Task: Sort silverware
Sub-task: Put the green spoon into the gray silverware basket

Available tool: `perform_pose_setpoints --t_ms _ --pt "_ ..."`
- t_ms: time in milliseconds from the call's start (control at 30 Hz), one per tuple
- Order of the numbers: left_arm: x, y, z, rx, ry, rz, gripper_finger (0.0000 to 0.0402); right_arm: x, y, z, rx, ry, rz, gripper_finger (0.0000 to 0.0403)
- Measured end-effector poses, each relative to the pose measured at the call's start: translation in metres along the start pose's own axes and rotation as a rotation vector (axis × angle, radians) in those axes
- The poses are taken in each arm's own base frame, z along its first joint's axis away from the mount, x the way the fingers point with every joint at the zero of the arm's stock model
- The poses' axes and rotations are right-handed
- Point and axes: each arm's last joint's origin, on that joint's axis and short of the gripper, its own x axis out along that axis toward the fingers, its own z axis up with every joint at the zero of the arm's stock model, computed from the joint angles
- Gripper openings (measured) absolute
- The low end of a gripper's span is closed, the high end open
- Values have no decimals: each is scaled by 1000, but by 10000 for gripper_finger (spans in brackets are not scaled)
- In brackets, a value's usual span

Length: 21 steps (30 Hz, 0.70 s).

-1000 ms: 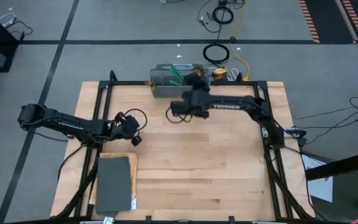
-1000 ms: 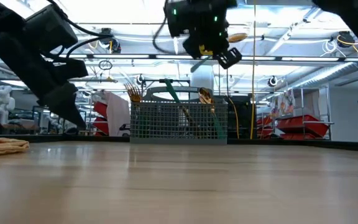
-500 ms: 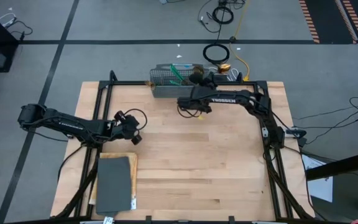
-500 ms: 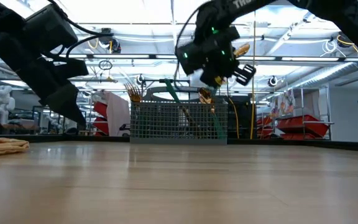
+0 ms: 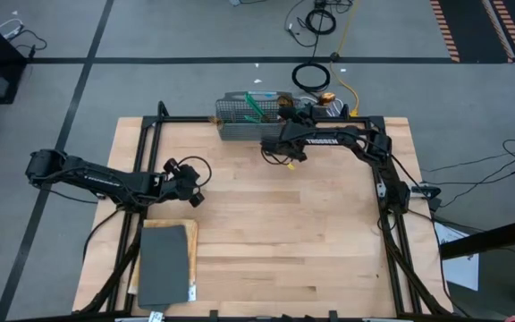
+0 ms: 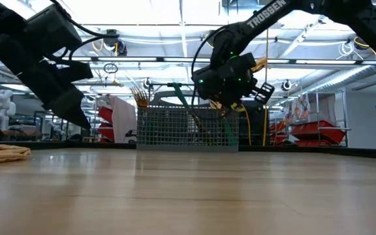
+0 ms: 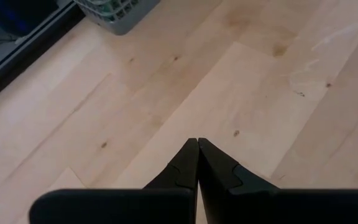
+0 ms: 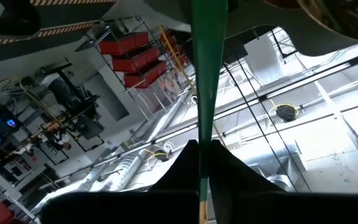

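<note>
Right gripper (image 6: 235,83) clenched on a slim teal-green cutlery handle (image 8: 207,81), pinched between its dark fingers (image 8: 180,163) and running straight out from between them in the right wrist view; head of that piece not told apart. Held up off the table, just beside the grey wire-mesh basket (image 5: 242,117) at the far edge of the pale wooden tabletop (image 5: 266,233). A gold tip (image 6: 260,64) visible beside the gripper in the low view.

Left gripper (image 7: 197,144) shut tight, fingertips touching, grasping nothing, poised above bare wood on the left side of the table, well apart from the basket.

Rest of the gold-headed, teal-handled silverware (image 6: 183,101) standing upright and tilted inside the basket, gold fork tines (image 6: 138,96) poking above its rim.

White lettering "TROSSEN" readable along the right arm (image 6: 269,14).

Flat grey rectangular pad (image 5: 164,264) lying on the near left part of the table. Tan woven mat (image 6: 2,153) at the left edge in the low view.
</note>
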Motion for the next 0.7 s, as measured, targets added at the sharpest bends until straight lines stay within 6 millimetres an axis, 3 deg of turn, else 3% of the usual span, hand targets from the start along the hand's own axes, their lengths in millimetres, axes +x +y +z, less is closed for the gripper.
perform_pose_setpoints --t_ms 700 --pt "0 2 1 1 -28 61 11 5 -2 5 -61 -29 48 0"
